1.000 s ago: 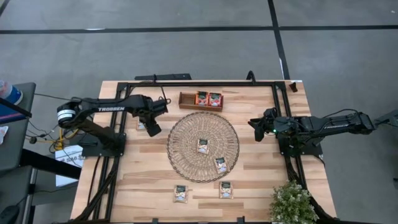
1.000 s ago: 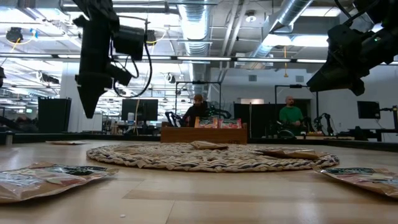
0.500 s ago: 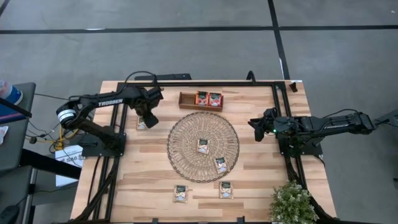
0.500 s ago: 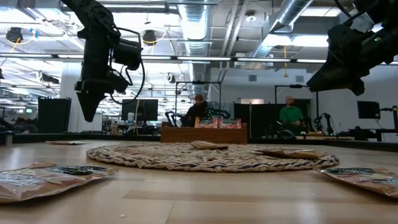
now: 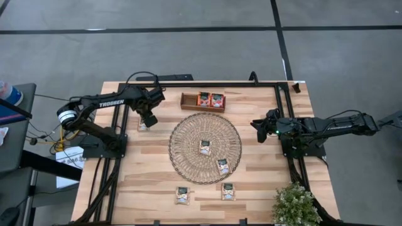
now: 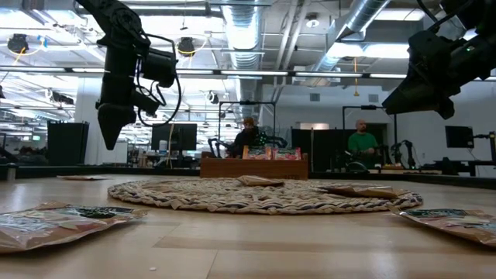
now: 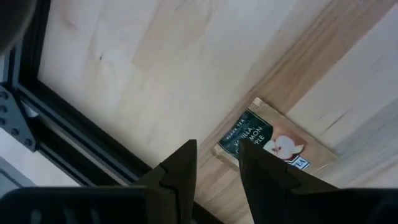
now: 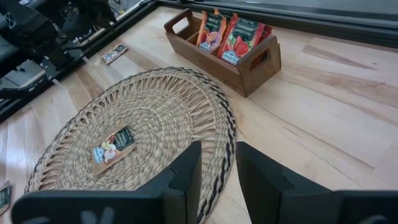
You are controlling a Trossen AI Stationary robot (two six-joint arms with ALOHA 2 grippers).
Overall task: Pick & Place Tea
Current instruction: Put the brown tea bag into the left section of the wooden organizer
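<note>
left hand (image 7: pixel 217 165) hanging above the desk (image 5: pixel 257 176), fingers parted by a narrow gap, pinching nothing. just past its fingertips, flat on the bare wood, one beige tea sachet with a dark green top (image 7: pixel 273 142), close by a black frame rail (image 7: pixel 68 121). off to that hand's far side, a round woven mat (image 5: pixel 205 147) carrying two more sachets (image 5: pixel 205 147), and a wooden tray (image 5: pixel 203 102) with red-orange sachets (image 5: pixel 210 99) standing in its compartments. right hand (image 8: pixel 217 158) raised over the opposite desk edge, fingers slightly spread, empty; ahead of it the mat, with the tray beyond. two further sachets (image 5: pixel 183 194) on bare wood between the mat and the desk's near edge, beside a small potted plant (image 5: pixel 295 204).
</note>
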